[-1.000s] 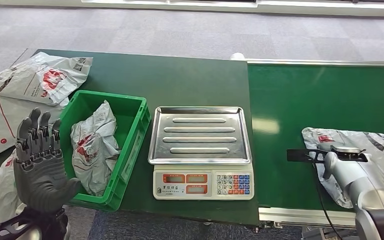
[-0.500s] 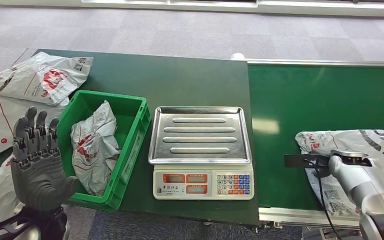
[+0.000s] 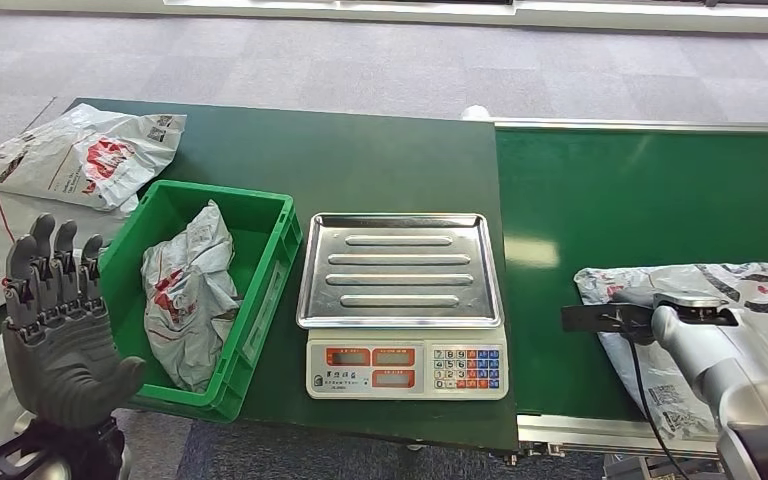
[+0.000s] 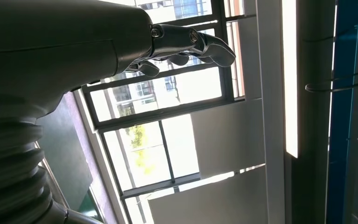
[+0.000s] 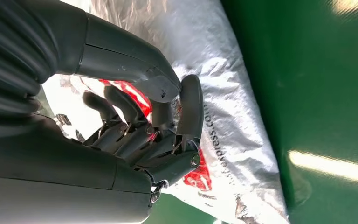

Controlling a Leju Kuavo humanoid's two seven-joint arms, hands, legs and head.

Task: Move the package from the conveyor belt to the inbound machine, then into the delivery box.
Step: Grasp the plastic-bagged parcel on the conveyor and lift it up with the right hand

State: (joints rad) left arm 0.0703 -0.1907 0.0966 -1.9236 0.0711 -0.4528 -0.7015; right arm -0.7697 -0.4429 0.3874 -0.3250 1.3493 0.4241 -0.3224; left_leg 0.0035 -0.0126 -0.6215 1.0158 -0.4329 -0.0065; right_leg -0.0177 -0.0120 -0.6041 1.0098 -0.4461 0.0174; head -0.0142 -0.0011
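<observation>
A silver-grey plastic package with red print [image 3: 705,285] lies on the green conveyor belt [image 3: 640,190] at the right. My right arm [image 3: 725,365] reaches over it. In the right wrist view my right hand [image 5: 140,140] has its fingers and thumb curled into the package [image 5: 233,126], gripping its film. The inbound machine, a scale with a steel tray [image 3: 400,228], stands bare beside the belt. The green delivery box [image 3: 278,240] sits left of the scale and holds one crumpled package [image 3: 185,290]. My left hand [image 3: 60,335] is raised beside the box, fingers [image 4: 200,44] spread and empty.
Several more packages [image 3: 80,155] lie on the dark green table [image 3: 360,150] left of and behind the box. The belt's metal frame edge [image 3: 610,432] runs along the front right. Grey carpeted floor [image 3: 360,60] lies beyond the table.
The package has shifted left along the belt toward the scale, under my right hand. My left hand has drifted a little left, still spread.
</observation>
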